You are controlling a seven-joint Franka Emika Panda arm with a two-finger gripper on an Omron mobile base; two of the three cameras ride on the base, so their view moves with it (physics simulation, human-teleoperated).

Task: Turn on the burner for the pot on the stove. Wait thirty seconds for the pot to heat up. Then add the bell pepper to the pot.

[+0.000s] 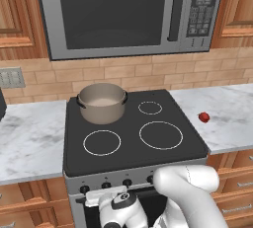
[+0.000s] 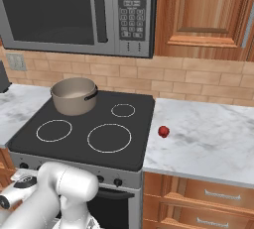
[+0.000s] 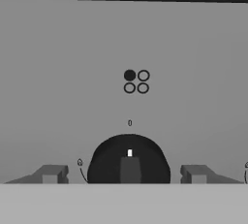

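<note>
Pot [image 1: 102,104] (dull metal, round) on glossy black stove [image 1: 133,145]; pepper [image 1: 203,117] lumpy.

knob [image 3: 128,162]: between fingers [image 3: 51,174], gaps both sides | stove [image 3: 72,72] panel: burner diagram above knob

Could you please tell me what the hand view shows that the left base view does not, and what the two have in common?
Hand view alone: a round black knob between the open gripper fingers, and above it a four-circle burner diagram with one circle filled.

Left base view alone: the beige-grey metal pot on the black glass stove, the small red bell pepper on the marble counter, and the steel microwave.

Shared: the stove's steel front panel with its knobs.
</note>
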